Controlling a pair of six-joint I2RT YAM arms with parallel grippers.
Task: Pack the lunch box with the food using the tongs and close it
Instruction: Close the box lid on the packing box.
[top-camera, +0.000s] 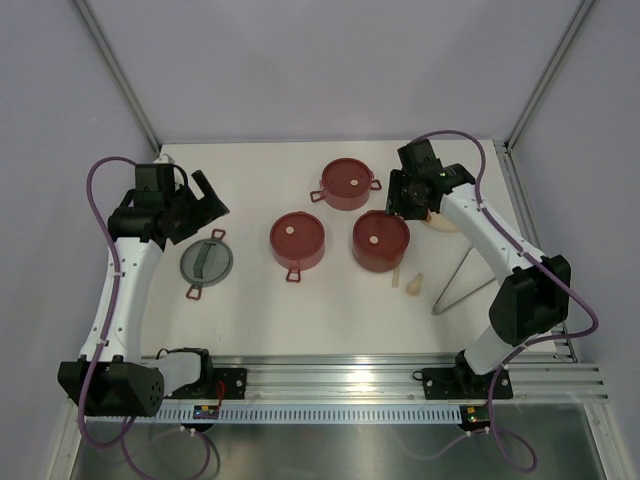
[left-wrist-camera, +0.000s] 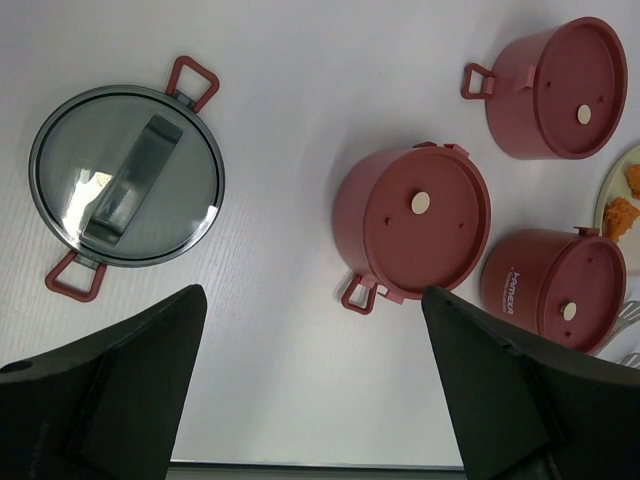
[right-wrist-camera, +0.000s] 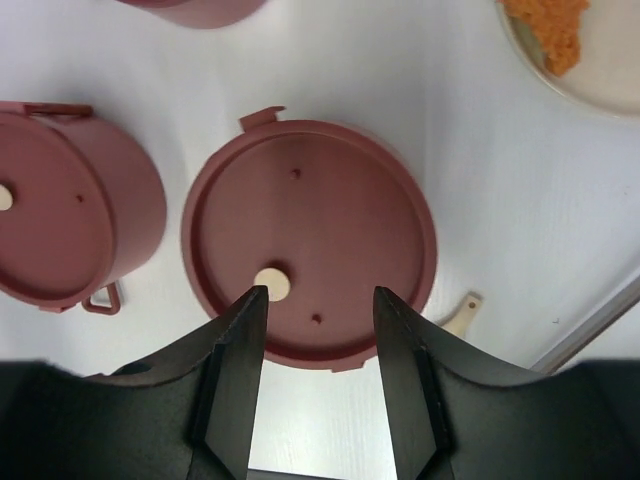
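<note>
Right gripper (right-wrist-camera: 320, 345) hangs part-open, empty, over lidded bowl (right-wrist-camera: 310, 240); tongs (top-camera: 458, 283) lie lengthwise on bench (top-camera: 300, 320) nearest right arm. Left gripper (left-wrist-camera: 310, 375) wide, empty.

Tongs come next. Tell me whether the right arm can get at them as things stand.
Probably yes. The tongs lie bare on the table beside the right arm, nothing on them, and the right gripper hangs open and empty over a lidded bowl.
</note>
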